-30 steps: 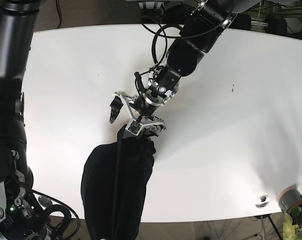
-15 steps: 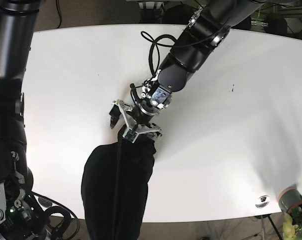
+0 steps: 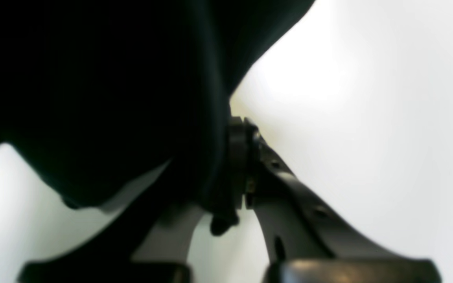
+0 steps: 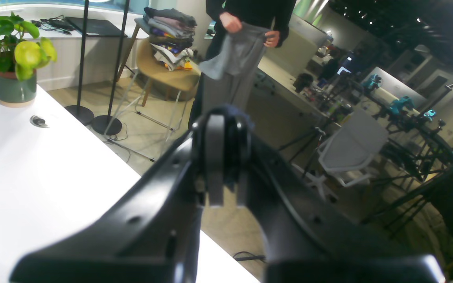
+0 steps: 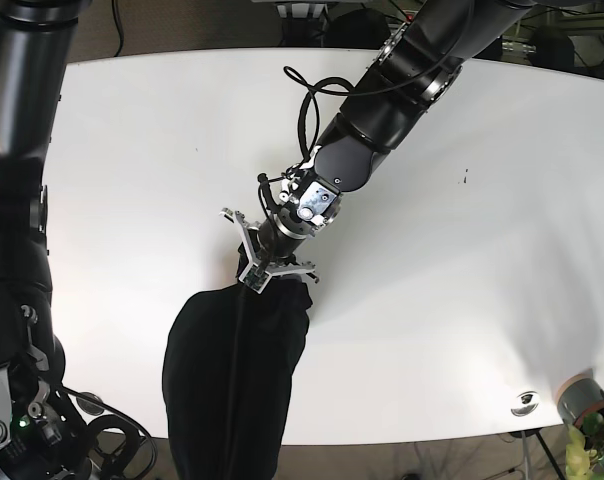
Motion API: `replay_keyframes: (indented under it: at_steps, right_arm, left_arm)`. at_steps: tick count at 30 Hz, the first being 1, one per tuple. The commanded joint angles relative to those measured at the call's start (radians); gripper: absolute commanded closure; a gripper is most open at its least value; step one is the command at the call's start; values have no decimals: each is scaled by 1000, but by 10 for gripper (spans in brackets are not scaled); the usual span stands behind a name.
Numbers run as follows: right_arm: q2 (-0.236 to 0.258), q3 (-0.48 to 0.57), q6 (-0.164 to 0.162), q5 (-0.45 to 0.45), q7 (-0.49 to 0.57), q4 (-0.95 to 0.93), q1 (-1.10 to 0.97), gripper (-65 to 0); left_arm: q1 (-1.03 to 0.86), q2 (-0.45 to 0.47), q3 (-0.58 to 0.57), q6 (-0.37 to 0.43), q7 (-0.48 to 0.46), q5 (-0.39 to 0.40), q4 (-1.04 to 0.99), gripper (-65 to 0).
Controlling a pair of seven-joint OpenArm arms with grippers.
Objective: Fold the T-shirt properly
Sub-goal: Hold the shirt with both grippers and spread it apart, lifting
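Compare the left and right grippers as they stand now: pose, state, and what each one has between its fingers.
The left gripper is down at the white table, shut on the top edge of the black T-shirt; the right gripper is up off the table, pointing out into the room. In the left wrist view dark cloth fills the gap; the right's pads hold a bit of dark cloth. Both are shut.

T-shirt (image 5: 232, 370) on table (image 5: 132, 170), left gripper (image 5: 267, 262) seemingly at its far edge

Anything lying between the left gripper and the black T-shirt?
Nothing: in the left wrist view the left gripper is clamped on the T-shirt edge itself.
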State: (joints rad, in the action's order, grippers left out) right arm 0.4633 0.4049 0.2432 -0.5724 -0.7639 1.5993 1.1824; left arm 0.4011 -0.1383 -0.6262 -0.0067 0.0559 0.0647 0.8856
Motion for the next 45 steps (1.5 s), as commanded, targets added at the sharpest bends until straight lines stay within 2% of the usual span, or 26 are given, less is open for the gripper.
replay_keyframes:
  at_steps: [1,7,14,18,24,30,36,40,45]
  right_arm:
    - [7,-14,-9,7,33,5,41,-22]
    - [9,-14,-9,7,33,-27,31,-22]
    - [9,-16,-9,9,33,-40,24,-22]
    - [10,-16,-11,9,33,-49,24,-22]
    - [7,-48,-11,9,34,-81,24,-22]
    - [4,-74,-11,9,34,-109,8,-22]
    - [1,-91,-11,7,34,-107,-8,-22]
    - [1,-93,-11,7,34,-107,-12,-22]
    - [1,-94,-18,9,34,-110,-32,-22]
  left_arm:
    - [5,-19,30,4,-37,-1,74,0]
    - [-44,15,116,3,-34,-6,201,0]
    - [-100,98,130,1,-29,-1,337,0]
    - [-140,165,130,1,29,2,439,0]
    - [-245,239,167,1,45,2,607,0]
    - [-308,246,256,-2,45,-1,668,0]
    - [-348,285,262,-62,45,-3,719,0]
    - [-390,299,271,-65,78,-1,774,0]
    - [-443,331,335,-65,88,-1,841,0]
